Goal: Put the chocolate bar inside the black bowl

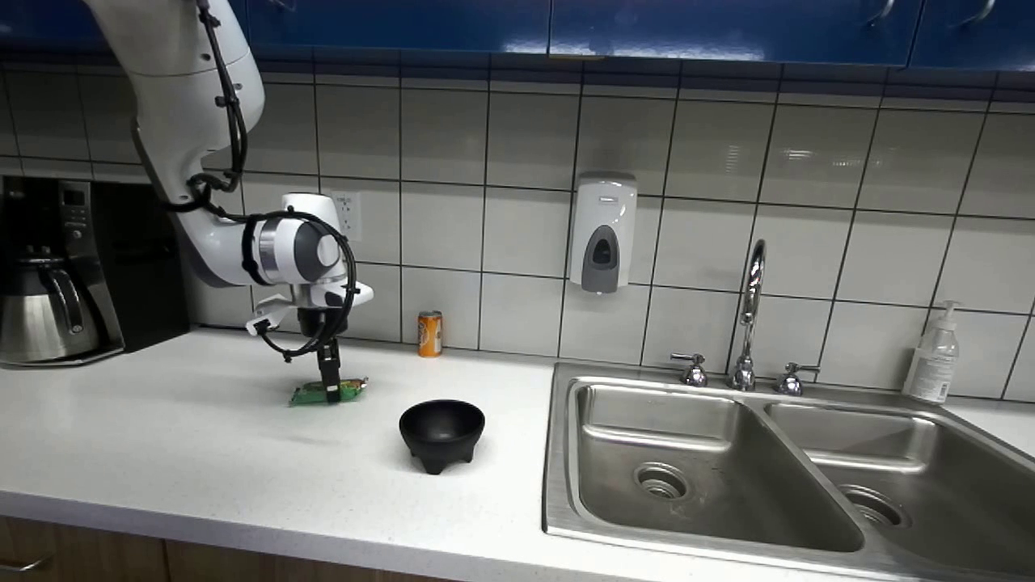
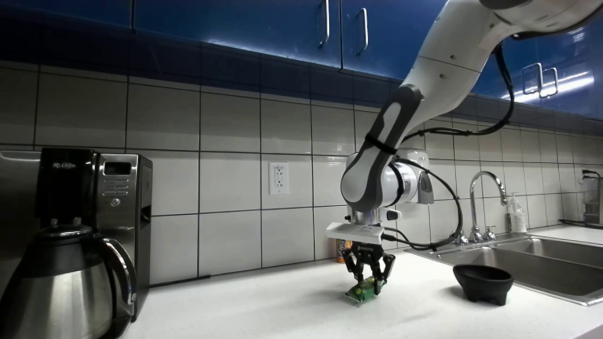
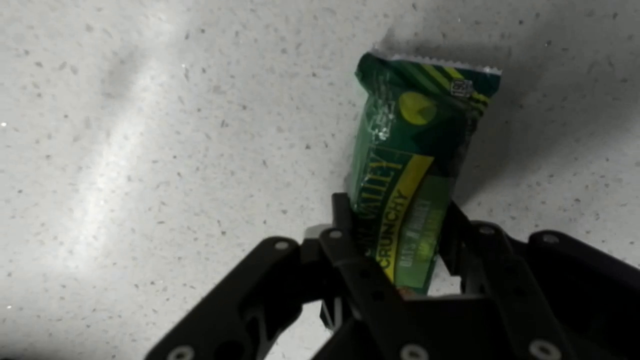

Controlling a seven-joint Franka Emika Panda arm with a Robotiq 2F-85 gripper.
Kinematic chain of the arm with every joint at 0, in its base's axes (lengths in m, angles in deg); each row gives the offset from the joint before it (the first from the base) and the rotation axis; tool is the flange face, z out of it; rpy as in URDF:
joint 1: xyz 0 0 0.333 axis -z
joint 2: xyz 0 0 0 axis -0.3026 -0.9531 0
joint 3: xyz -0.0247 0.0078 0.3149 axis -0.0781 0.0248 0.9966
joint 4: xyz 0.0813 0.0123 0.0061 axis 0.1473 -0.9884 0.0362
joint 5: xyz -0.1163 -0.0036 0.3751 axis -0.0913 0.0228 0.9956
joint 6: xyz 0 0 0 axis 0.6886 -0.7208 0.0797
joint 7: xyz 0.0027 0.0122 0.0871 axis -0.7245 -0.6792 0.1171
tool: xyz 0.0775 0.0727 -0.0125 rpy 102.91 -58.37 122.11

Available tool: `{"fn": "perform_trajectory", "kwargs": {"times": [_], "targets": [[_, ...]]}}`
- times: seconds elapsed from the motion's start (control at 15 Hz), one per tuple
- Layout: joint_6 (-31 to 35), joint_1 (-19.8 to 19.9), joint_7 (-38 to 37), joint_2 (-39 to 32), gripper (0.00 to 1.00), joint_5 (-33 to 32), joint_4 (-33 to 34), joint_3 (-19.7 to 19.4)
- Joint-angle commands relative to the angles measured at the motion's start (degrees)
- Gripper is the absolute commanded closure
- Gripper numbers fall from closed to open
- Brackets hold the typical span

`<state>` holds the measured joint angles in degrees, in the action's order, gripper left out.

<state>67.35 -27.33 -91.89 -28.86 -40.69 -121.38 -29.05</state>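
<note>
Bar (image 3: 415, 150): seemingly touching the table (image 1: 202, 436); one end hidden in the wrist view.
Gripper (image 3: 397, 215): clamped across the bar.
Bowl (image 1: 441, 453): apart, near the sink (image 1: 559, 485).
Can (image 2: 340, 252): partly hidden in an exterior view.
Wall (image 1: 443, 222): tiled.

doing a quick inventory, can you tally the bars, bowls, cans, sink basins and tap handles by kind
Green-wrapped bar: 1
Black bowl: 1
Orange can: 1
Sink basins: 2
Tap handles: 2
Total: 7
</note>
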Motion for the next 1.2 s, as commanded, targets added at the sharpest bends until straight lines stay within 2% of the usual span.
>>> {"fn": "perform_trajectory", "kwargs": {"times": [0.0,0.4,0.8,1.13], "targets": [[-1.1,0.3,2.1,3.7,0.83,0.2,-1.6,-1.3],[-2.9,2.3,5.1,6.8,0.83,0.7,-3.0,-2.6],[-3.4,3.7,4.4,11.4,0.83,-0.4,-6.6,-4.5],[-4.7,5.5,7.4,16.2,0.83,1.1,-11.1,-3.7]]}}
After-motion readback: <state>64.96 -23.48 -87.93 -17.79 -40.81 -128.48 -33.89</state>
